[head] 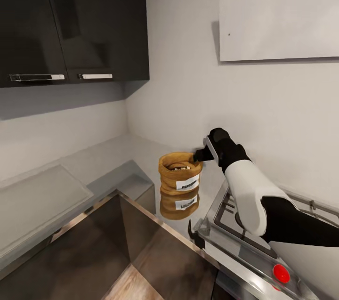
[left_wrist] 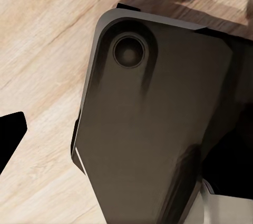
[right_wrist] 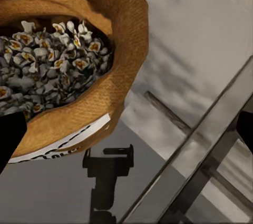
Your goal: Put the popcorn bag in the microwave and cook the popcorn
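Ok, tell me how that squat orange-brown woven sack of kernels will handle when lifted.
The squat orange-brown woven sack looks soft, so its rolled rim may buckle when pinched. Open-topped and full of loose pale kernels, it could spill if tilted. Probably light.

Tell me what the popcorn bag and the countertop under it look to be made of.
The popcorn bag looks like coarse woven burlap, matte orange-brown; the weave shows on its rolled rim in the right wrist view. The countertop looks like polished grey steel or similar: it mirrors the bag sharply.
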`<state>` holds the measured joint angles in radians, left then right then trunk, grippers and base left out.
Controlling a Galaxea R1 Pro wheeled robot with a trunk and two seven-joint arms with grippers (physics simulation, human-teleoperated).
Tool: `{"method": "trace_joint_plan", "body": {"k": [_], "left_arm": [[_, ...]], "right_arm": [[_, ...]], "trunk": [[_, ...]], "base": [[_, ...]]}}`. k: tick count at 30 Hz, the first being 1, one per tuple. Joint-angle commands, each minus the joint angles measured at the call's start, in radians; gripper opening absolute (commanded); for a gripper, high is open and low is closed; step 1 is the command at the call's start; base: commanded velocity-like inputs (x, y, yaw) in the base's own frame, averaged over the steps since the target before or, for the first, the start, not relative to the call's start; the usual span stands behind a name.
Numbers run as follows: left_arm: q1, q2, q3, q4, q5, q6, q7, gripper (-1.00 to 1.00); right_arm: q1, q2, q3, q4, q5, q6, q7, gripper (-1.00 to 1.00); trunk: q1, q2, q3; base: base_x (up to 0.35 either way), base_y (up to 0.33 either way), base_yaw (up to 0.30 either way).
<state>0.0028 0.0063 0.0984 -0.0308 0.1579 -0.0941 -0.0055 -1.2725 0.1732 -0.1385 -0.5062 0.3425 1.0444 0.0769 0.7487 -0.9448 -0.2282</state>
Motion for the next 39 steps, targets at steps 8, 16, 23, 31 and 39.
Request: {"method": "trace_joint_plan", "body": {"k": [8, 16, 23, 31, 39], "left_arm": [[0.000, 0.000, 0.007, -0.002, 0.000, -0.001, -0.001, 1.00], [0.000, -0.001, 0.007, -0.002, 0.000, -0.001, 0.000, 1.00], [0.000, 0.000, 0.006, -0.001, 0.001, -0.001, 0.000, 1.00], [0.000, 0.000, 0.006, -0.001, 0.002, -0.001, -0.001, 1.00], [0.000, 0.000, 0.007, -0.001, 0.000, -0.001, 0.000, 1.00]], "right_arm": [[-0.001, 0.001, -0.009, 0.002, 0.011, 0.003, 0.009, 1.00], [-0.001, 0.001, -0.009, 0.009, 0.008, 0.003, 0.009, 1.00], [-0.001, 0.001, -0.007, 0.010, -0.053, 0.001, 0.004, 1.00], [-0.001, 0.001, -0.006, 0.013, -0.054, -0.004, 0.000, 1.00], [-0.005, 0.001, -0.006, 0.097, -0.057, -0.142, -0.001, 1.00]], "trunk": [[0.000, -0.001, -0.001], [0.000, -0.001, -0.001], [0.000, -0.001, -0.001], [0.000, -0.001, -0.001], [0.000, -0.001, -0.001]], "base": [[0.000, 0.000, 0.000], [0.084, 0.000, 0.000], [0.118, 0.000, 0.000], [0.219, 0.000, 0.000], [0.023, 0.000, 0.000]]}}
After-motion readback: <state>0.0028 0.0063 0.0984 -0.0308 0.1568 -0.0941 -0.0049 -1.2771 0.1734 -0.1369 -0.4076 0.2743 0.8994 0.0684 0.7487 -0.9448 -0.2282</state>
